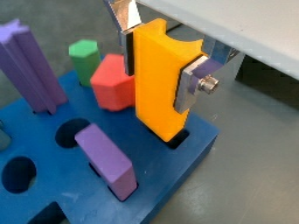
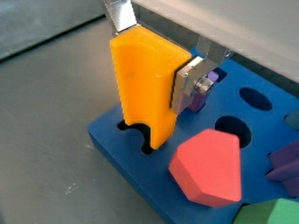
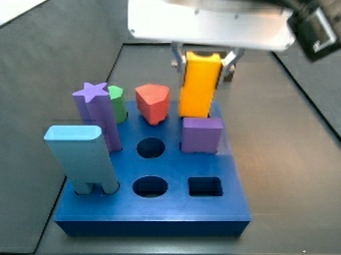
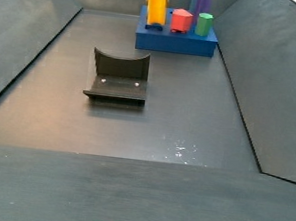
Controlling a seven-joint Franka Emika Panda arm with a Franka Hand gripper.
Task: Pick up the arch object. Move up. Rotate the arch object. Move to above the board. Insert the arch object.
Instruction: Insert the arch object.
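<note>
Wrist views both show the gripper (image 1: pixel 158 61) with its flat silver plate fingers (image 2: pixel 190 80) clamped narrowly on the arch object (image 1: pixel 162 80), a slim, tall yellow-orange block held upright. Its notched lower end, with two short legs, sits right at a hole at the corner of the board (image 2: pixel 135 153), a thick, square bright blue slab with round and square holes; how deep the legs have gone I cannot tell.

Beside the arch object in a wrist view stand a red-pink many-sided block (image 1: pixel 112 83), a green block (image 1: pixel 83 55), a tall purple star-shaped post (image 1: pixel 31 68) and a squat purple rectangular block (image 1: pixel 107 160).

A side view has the arch object (image 3: pixel 201 86) at the far right of the board (image 3: pixel 154 210), under the gripper's pale body, with a pale blue arch-footed block (image 3: pixel 79 156) standing at the near left.

Another side view puts the board (image 4: pixel 174 43) at the far end of the dark bin, and the fixture (image 4: pixel 117 77), a dark L-shaped bracket, well apart from it, nearer the middle of the floor.
</note>
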